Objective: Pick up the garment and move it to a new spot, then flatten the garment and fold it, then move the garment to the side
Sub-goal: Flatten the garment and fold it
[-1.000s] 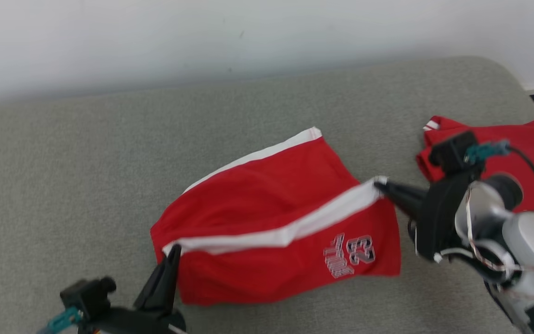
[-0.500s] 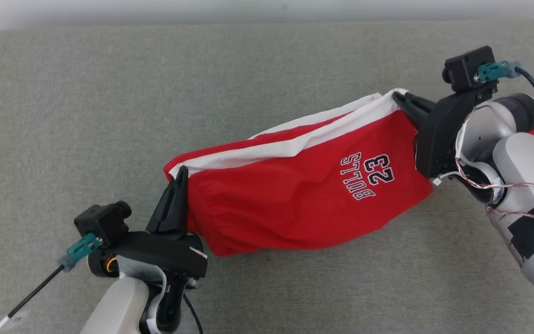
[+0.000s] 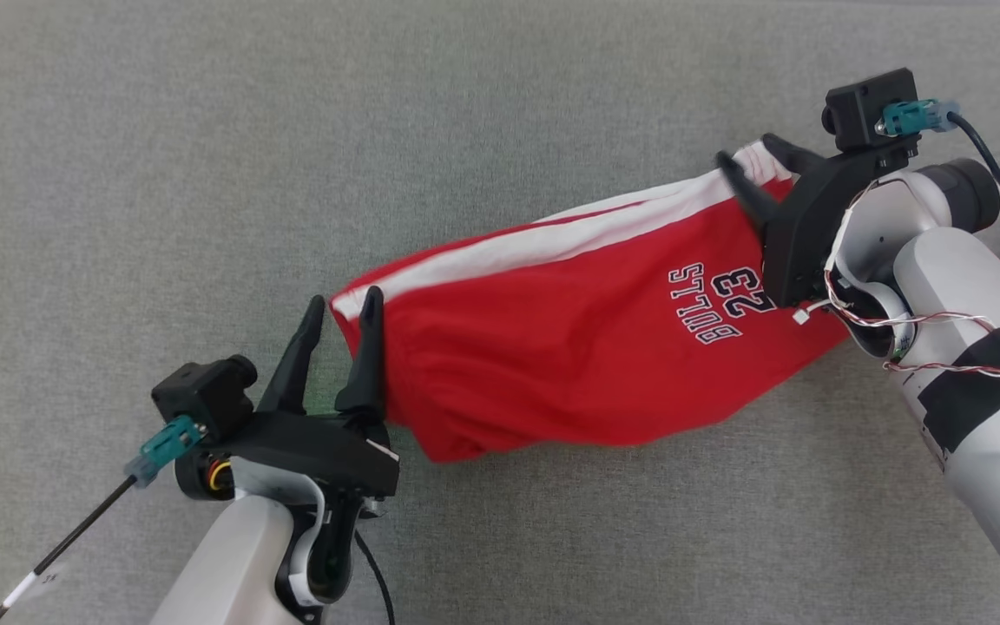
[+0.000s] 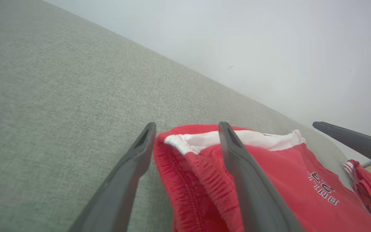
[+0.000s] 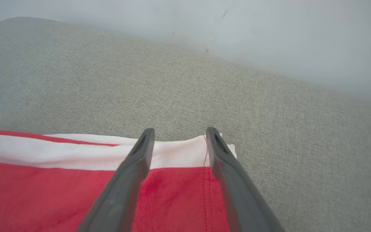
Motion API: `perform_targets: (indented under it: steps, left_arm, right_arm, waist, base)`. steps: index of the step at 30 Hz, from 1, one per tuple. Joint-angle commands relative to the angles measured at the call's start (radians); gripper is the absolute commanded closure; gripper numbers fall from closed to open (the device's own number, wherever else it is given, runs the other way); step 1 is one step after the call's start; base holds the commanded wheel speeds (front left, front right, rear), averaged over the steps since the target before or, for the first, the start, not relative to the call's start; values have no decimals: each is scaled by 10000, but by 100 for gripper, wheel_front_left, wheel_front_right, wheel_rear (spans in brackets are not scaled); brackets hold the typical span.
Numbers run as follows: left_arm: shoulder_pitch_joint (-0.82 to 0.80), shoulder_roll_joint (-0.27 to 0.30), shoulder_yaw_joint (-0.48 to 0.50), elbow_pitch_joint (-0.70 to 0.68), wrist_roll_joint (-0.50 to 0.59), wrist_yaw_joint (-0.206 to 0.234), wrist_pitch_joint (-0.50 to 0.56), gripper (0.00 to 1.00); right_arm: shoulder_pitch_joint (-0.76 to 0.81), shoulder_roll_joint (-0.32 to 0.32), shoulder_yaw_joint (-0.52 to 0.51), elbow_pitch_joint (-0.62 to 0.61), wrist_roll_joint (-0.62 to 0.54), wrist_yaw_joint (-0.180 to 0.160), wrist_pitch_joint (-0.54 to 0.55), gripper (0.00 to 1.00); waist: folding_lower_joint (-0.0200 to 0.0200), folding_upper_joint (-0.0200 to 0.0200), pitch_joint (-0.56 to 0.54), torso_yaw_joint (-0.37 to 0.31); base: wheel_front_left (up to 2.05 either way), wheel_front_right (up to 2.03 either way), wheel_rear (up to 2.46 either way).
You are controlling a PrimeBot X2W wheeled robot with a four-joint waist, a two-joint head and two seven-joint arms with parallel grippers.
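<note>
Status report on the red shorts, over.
Left end effector open at waistband corner. Right end effector open at hem corner. Red jersey shorts with white stripe lying on grey fabric surface. Second red garment at far right.

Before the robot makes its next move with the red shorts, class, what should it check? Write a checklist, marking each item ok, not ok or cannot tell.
1. Left gripper open: ok.
2. Right gripper open: ok.
3. Red shorts lying on the grey surface: ok.
4. Folded layers aligned: not ok, a red strip shows between the white bands.
5. Fingers clear of the cloth: cannot tell, the corners lie between them.
</note>
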Motion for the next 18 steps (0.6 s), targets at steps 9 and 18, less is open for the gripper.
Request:
perform_targets:
  steps: [9, 18]
  left_arm:
    - [1622, 619, 528, -768, 598, 0, -477, 0]
    - [3940, 846, 1609, -2500, 2542, 195, -511, 0]
  right_arm:
    - [710, -318, -197, 431, 1055, -26, 928, 0]
    - [1467, -371, -964, 1307, 1123, -26, 1116, 0]
  waist:
    - [-2, -2, -1340, -188]
    - [-2, -2, -1482, 180]
  base:
    - [0, 0, 0]
    - [0, 0, 0]
